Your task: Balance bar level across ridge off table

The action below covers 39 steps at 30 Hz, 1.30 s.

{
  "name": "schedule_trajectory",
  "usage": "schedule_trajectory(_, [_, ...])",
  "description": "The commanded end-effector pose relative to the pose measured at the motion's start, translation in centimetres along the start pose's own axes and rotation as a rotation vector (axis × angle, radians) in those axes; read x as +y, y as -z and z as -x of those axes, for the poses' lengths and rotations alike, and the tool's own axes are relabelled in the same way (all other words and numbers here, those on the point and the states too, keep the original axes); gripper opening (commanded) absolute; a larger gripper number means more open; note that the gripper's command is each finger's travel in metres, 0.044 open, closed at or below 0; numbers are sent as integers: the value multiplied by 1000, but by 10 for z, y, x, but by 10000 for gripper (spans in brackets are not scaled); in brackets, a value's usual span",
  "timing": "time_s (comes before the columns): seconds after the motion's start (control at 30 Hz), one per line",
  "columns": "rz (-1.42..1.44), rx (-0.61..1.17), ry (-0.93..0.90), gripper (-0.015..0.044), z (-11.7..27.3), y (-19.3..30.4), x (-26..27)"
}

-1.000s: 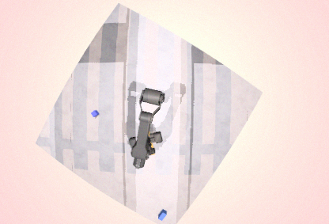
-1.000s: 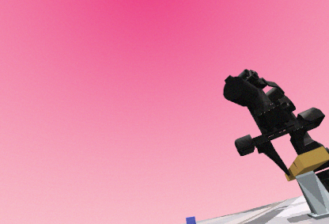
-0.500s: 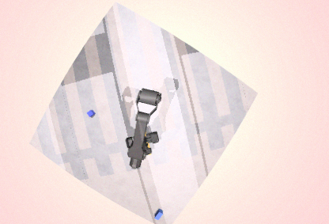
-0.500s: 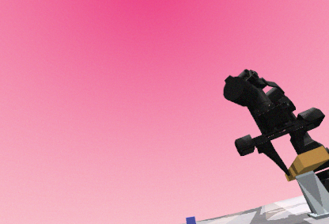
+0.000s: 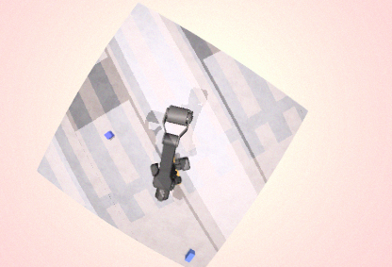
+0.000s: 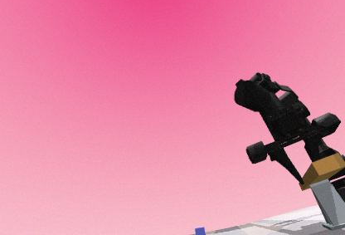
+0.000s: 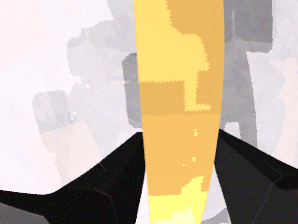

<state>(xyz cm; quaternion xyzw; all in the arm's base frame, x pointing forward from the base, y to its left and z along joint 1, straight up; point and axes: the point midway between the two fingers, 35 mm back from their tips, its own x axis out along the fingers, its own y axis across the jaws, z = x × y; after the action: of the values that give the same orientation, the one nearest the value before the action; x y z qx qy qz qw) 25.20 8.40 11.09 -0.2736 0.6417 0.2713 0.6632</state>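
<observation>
Gripping the yellow bar (image 7: 176, 96) between its two dark fingers, the gripper (image 6: 304, 171) is reaching down over the grey ridge (image 6: 329, 202) at the right edge of the exterior view. The jaws are standing partly apart, pressed on the bar's sides, so the bar is not yet free. In the exterior view the bar is sitting on the ridge's top, well above the patterned table (image 5: 141, 43), and it looks tilted, its visible end pointing down toward the left; how level it truly lies cannot be told from that angle. From above, the arm is covering almost all of the bar, with only a sliver of yellow showing beside the wrist. By my judgement the bar is still held and no release is under way. The release, when it comes, calls for a slow, even opening of the jaws so neither finger nudges the bar off balance, followed by a straight lift clear of it.
</observation>
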Motion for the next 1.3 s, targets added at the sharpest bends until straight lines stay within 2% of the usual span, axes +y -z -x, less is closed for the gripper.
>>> schedule_trajectory(0.0, [0,0,0,167,0,0,0])
schedule_trajectory(1.27, [0,0,0,185,0,0,0])
